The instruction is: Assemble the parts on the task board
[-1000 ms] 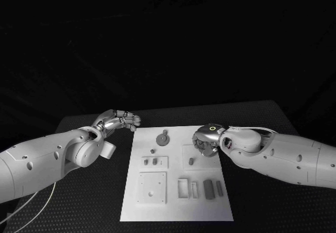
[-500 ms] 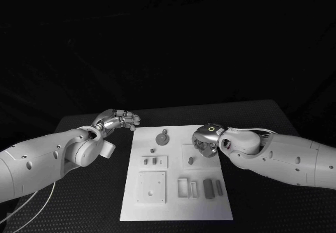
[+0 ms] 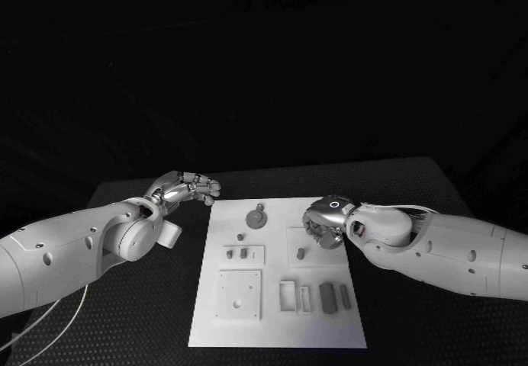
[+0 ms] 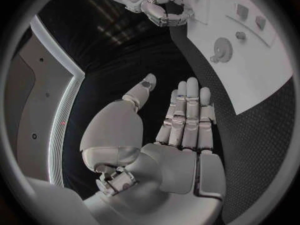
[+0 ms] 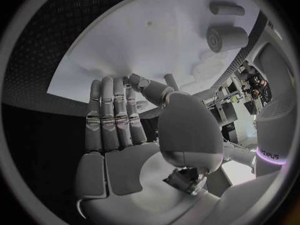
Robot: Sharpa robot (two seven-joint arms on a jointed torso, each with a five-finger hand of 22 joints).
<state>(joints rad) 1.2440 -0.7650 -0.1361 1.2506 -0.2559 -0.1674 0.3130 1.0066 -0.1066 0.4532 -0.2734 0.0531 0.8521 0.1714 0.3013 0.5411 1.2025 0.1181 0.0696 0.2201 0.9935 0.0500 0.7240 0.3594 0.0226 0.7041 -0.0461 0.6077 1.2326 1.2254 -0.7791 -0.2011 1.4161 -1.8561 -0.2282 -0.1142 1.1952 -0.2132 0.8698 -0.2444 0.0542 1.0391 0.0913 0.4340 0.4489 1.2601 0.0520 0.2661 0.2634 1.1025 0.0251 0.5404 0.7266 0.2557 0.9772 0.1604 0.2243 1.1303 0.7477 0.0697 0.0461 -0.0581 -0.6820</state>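
On the black table (image 3: pixel 407 183) the white task board (image 3: pixel 281 305) lies lengthwise away from the robot. Nearest on it sit a square plate (image 3: pixel 239 294) with a small hole and, beside it, two grey cylinders lying flat next to a narrow recessed tray (image 3: pixel 288 295). Farther up, two short pegs stand in a small rectangular block (image 3: pixel 243 255), and beyond that a round gear-like part (image 3: pixel 255 219) lies flat on the board. The right hand (image 3: pixel 325 226) hovers over the board's far right portion with fingers bent and side by side, holding nothing. The left hand (image 3: pixel 185 187) rests off the board at its far left corner — fingers extended together, empty. Against a second ago the right hand has closed slightly; the left hand and the parts lie as before.
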